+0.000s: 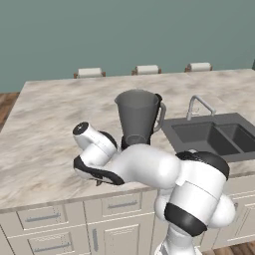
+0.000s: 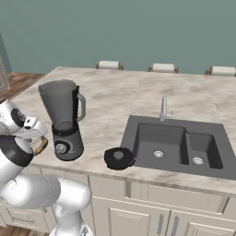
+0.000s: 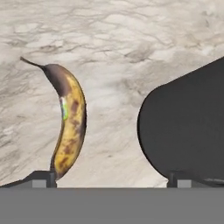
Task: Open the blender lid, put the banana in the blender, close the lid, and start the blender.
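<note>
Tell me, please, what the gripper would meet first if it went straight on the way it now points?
Probably the bare marble countertop: the open gripper straddles a gap between the spotted yellow-brown banana and the blender's dark rounded base. Depth is unclear; one fingertip might graze the banana.

Arm (image 1: 149, 169) folded low, reaching forward-left; end effector (image 3: 113, 178) pointing down, fingers spread wide, holding nothing.

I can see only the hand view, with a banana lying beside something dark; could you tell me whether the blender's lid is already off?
Observer: Yes, the lid lies on the counter between the blender and the sink.
Operator: Thank you. Is the jar empty?
Observer: It looks empty in both base views; the banana lies on the counter.
Operator: Is the hand open?
Observer: Yes, the hand is open, low by the blender's base.
</note>
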